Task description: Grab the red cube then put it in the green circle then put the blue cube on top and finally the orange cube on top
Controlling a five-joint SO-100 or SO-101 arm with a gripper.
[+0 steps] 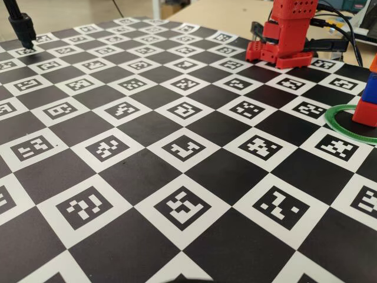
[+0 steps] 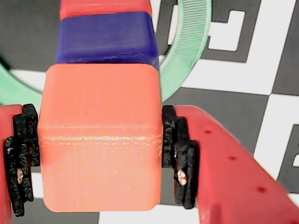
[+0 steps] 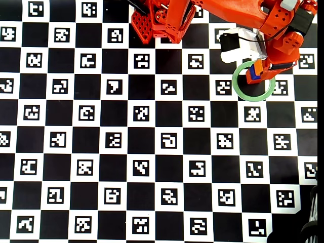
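Note:
In the wrist view my gripper is shut on the orange cube, its black pads pressed against both sides. The orange cube sits on the blue cube, which sits on the red cube, inside the green circle. In the fixed view the stack stands at the right edge: red cube, blue cube, orange cube, in the green circle. In the overhead view my gripper is over the green circle and partly hides the red cube.
The table is a black-and-white checkered mat with printed markers. The red arm base stands at the far edge, with cables behind it. A black stand is at the far left corner.

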